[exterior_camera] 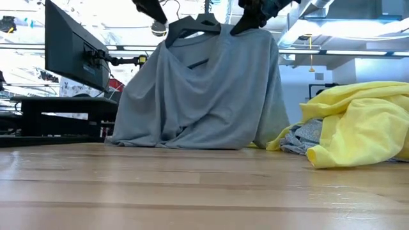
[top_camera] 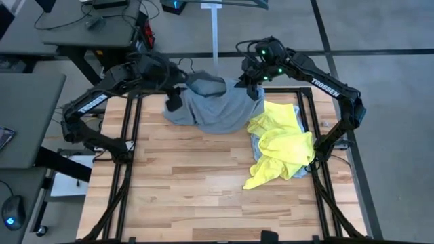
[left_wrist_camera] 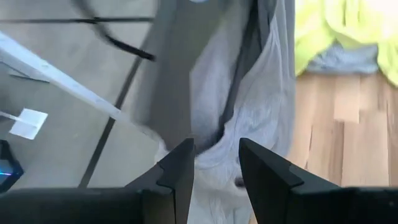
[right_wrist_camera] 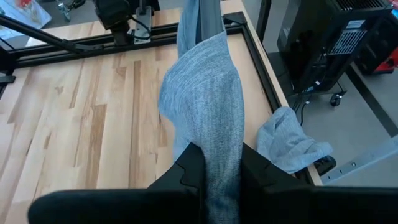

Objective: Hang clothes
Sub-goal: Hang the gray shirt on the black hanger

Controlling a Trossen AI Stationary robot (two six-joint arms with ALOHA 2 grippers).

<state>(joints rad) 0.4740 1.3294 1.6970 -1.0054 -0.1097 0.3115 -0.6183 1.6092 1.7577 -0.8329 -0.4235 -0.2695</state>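
Overhead, I held the grey T-shirt point(top_camera: 220, 108) aloft.
Right gripper point(right_wrist_camera: 219, 163) clamped its fabric; left gripper point(left_wrist_camera: 216, 163) fingers stood apart.

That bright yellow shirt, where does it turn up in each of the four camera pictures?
High view: the yellow T-shirt lies crumpled on the table's right side.
Low view: it is heaped at the right edge.
Left wrist view: a strip of it shows in a corner.
Right wrist view: not in it.
Shared landmark: the grey T-shirt, beside the yellow one, shows in all four views.
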